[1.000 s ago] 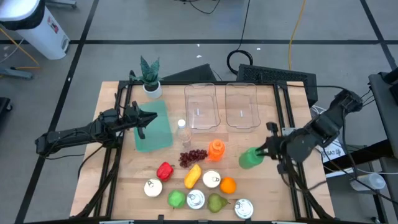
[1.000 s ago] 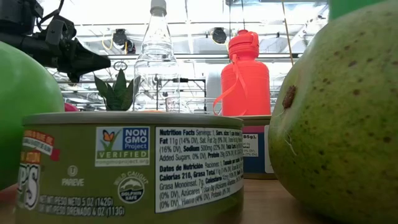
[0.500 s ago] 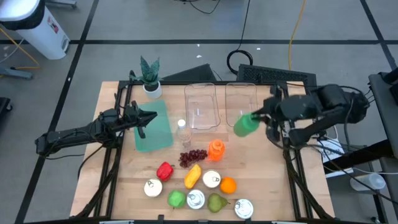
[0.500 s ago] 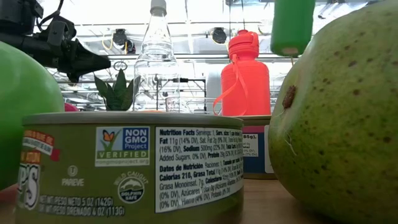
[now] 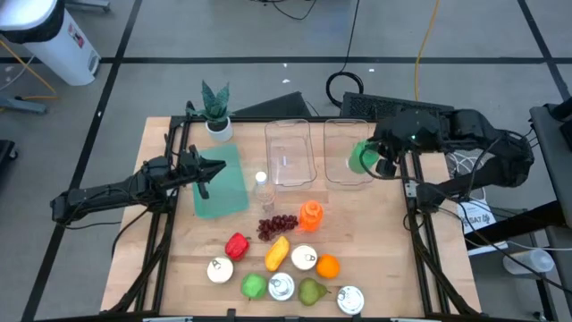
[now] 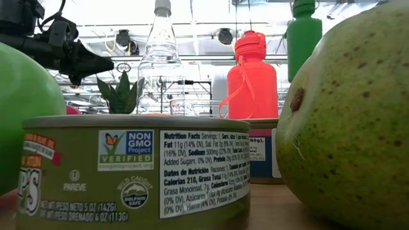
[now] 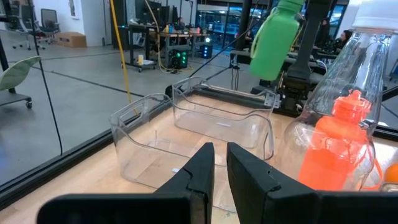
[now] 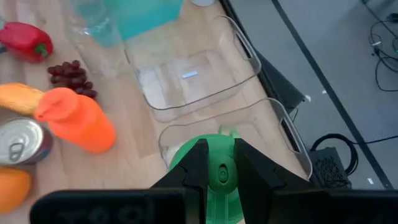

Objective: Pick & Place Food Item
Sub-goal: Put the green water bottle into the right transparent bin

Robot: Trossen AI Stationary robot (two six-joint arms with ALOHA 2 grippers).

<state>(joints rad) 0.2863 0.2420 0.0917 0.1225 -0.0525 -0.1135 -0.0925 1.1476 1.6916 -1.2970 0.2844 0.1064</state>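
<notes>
On the table [image 5: 179, 268]: two clear bins [image 5: 288, 152], four cans [image 5: 281, 286].

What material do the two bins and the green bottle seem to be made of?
Two bins: likely clear, glossy plastic; the table shows through their walls. Green bottle, held in the right tool: probably opaque plastic with a smooth, slightly matte skin.

Two bins [image 5: 288, 152] [image 5: 347, 150] sit side by side at the table's far middle, plant [image 5: 215, 109] far left, bottle [image 5: 263, 190] and grapes [image 5: 278, 225] nearer, cans [image 5: 281, 286] and fruit [image 5: 312, 291] lined along the near edge.
</notes>
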